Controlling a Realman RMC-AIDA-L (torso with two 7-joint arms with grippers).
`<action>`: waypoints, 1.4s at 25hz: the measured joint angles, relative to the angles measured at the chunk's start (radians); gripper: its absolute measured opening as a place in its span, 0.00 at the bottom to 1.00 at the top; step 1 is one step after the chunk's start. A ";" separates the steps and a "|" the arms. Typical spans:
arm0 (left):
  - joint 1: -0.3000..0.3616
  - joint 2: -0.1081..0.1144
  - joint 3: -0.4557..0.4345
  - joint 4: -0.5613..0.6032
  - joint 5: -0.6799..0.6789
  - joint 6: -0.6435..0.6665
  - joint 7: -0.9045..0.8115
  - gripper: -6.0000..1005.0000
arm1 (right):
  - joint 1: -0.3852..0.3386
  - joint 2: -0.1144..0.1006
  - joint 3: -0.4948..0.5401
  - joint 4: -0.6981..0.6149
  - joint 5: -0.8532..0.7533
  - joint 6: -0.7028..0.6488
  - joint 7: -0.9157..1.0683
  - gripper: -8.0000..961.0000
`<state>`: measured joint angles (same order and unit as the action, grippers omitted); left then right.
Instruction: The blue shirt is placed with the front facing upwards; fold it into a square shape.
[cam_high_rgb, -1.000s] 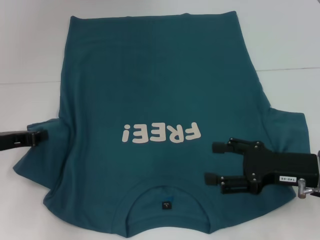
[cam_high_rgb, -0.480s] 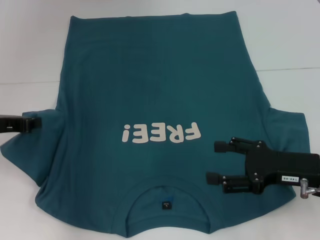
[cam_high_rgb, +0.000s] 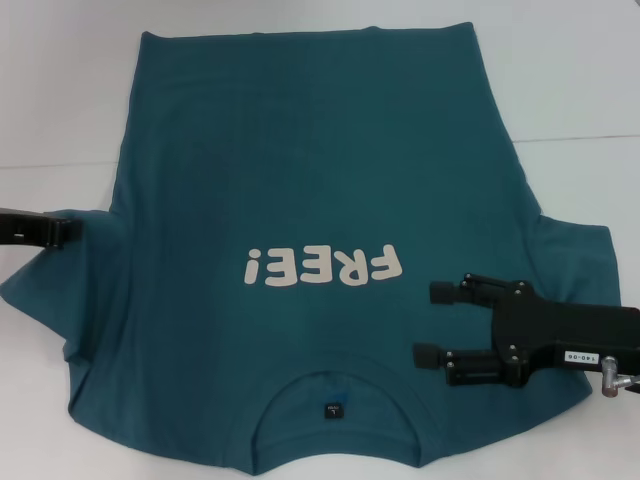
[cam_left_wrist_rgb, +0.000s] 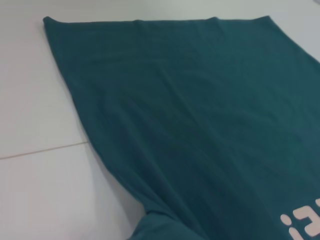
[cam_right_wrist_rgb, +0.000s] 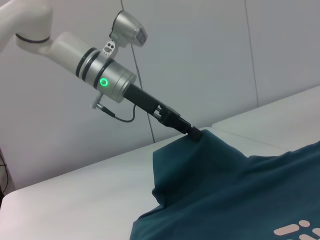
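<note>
White worktop (cam_high_rgb: 60, 90) carries the blue shirt (cam_high_rgb: 310, 170) spread flat, front up, neckline toward the robot. Far left: left pincer (cam_high_rgb: 68, 231) clamped on the shirt's left sleeve (cam_high_rgb: 60, 290), lifting that cloth into a peak off the worktop, seen clearly in the right wrist view (cam_right_wrist_rgb: 194, 134). Mid: cream "FREE!" lettering (cam_high_rgb: 320, 266). Right: right pincer (cam_high_rgb: 432, 322) spread wide, empty, hovering over the shirt's right shoulder area beside the neckline.

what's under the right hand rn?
The right hand, fingers apart, sits over the blue shirt near its shoulder, beside the neckline. Only shirt fabric shows beneath it; whether it touches the cloth can't be told. The table under the shirt is covered there.
</note>
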<state>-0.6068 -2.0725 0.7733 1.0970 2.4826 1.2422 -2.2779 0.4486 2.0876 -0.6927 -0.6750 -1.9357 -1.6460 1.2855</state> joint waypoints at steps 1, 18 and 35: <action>-0.003 0.001 0.002 0.006 0.012 0.007 -0.008 0.01 | 0.000 0.000 0.000 0.000 0.000 0.000 0.000 0.98; -0.031 -0.020 0.033 0.076 0.030 0.081 -0.048 0.01 | -0.001 0.000 0.001 0.000 0.000 -0.002 0.000 0.99; -0.040 -0.092 0.214 0.048 0.101 -0.010 -0.158 0.01 | 0.006 0.001 0.001 0.000 0.000 0.004 0.000 0.98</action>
<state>-0.6469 -2.1647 0.9876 1.1453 2.5837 1.2321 -2.4361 0.4542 2.0891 -0.6918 -0.6745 -1.9359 -1.6418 1.2854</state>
